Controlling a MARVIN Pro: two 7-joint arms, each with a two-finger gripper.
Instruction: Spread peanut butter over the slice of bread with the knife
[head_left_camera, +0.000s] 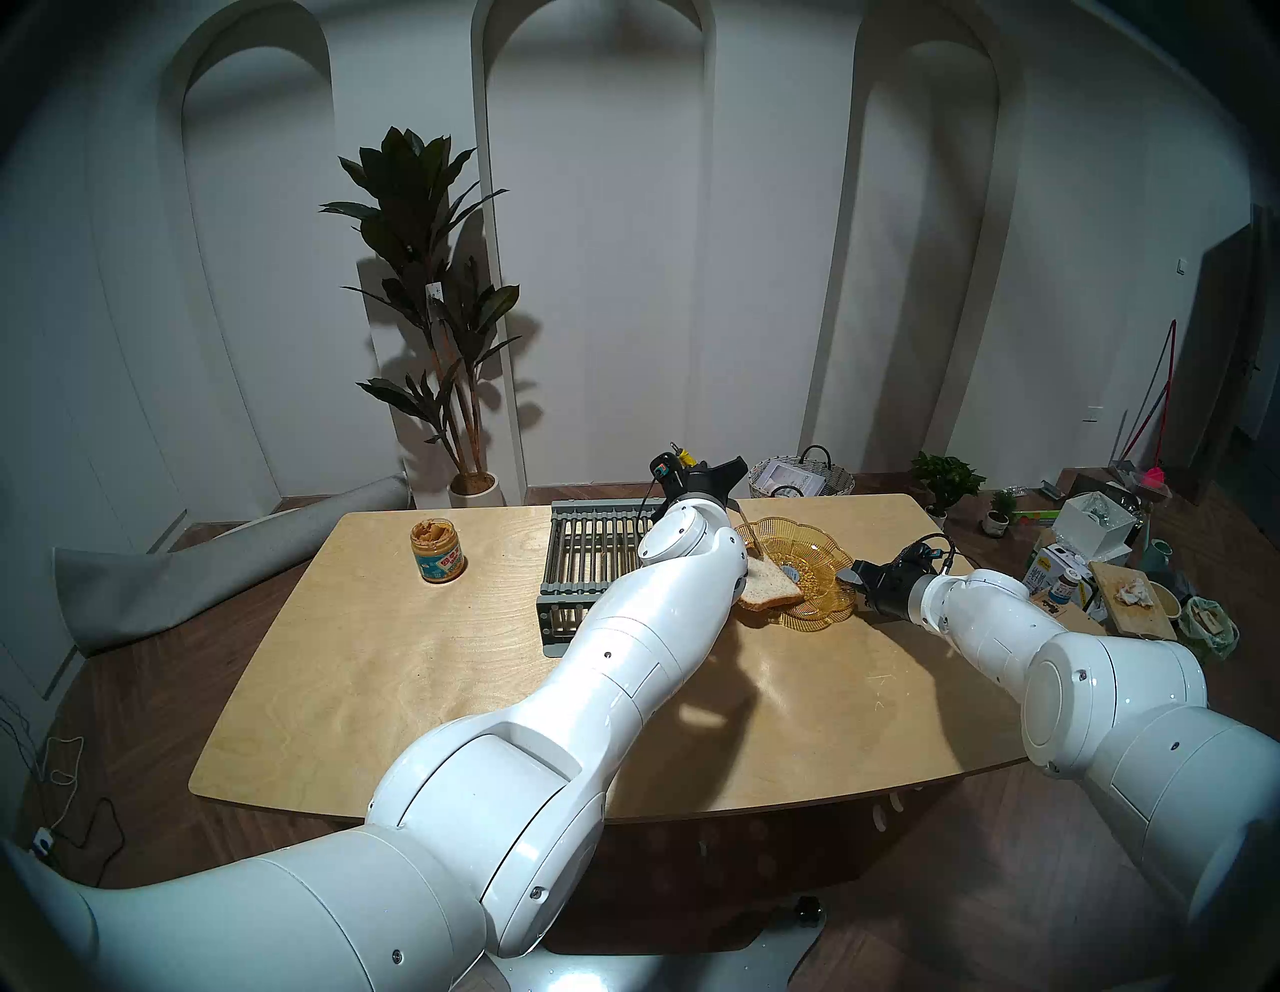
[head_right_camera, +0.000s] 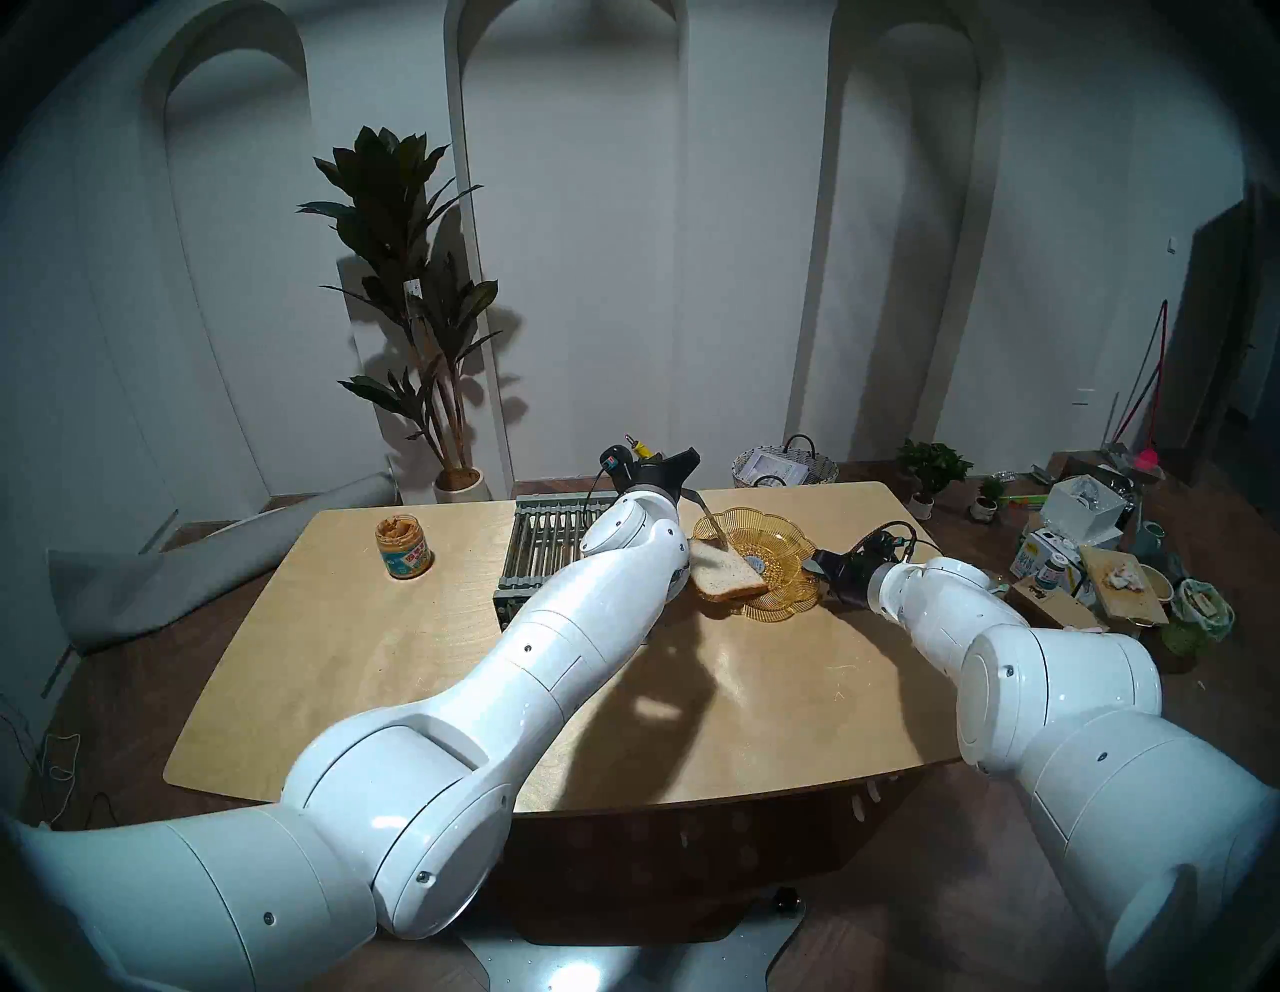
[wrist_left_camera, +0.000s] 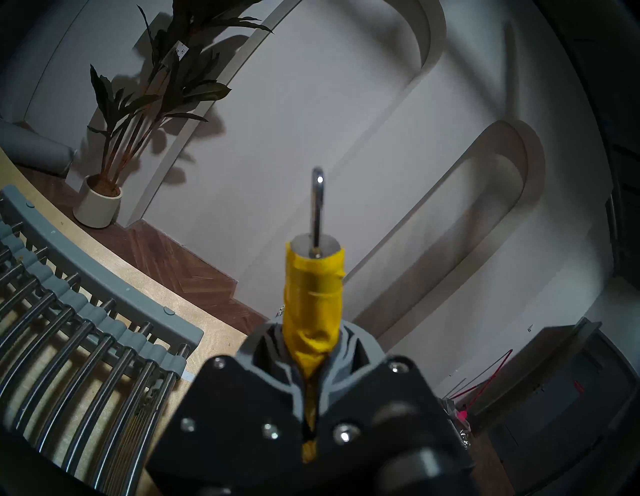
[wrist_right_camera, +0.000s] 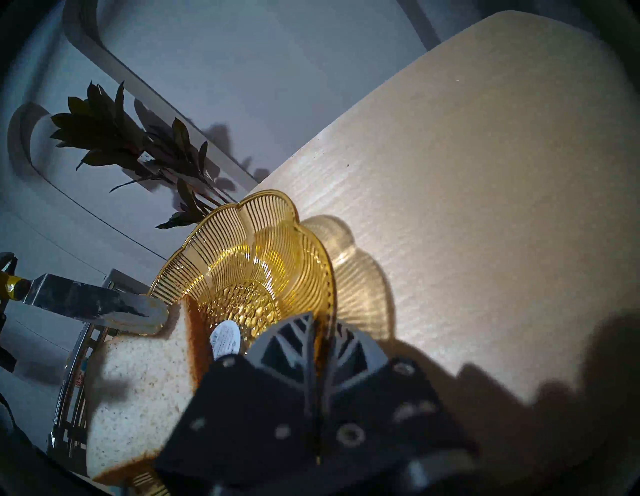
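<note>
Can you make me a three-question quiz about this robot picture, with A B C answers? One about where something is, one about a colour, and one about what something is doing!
1. Where is the slice of bread?
A. leaning on the amber glass dish
B. on the grey rack
C. beside the peanut butter jar

2. What colour is the handle of the knife?
A. red
B. yellow
C. green

3. What is the right gripper doing?
A. hanging open over the jar
B. holding the bread
C. shut on the dish's rim

Answers:
1 A: the bread rests tilted on the dish's near edge.
2 B: the left wrist view shows the yellow handle in the shut left gripper.
3 C: in the right wrist view the fingers pinch the amber rim.
</note>
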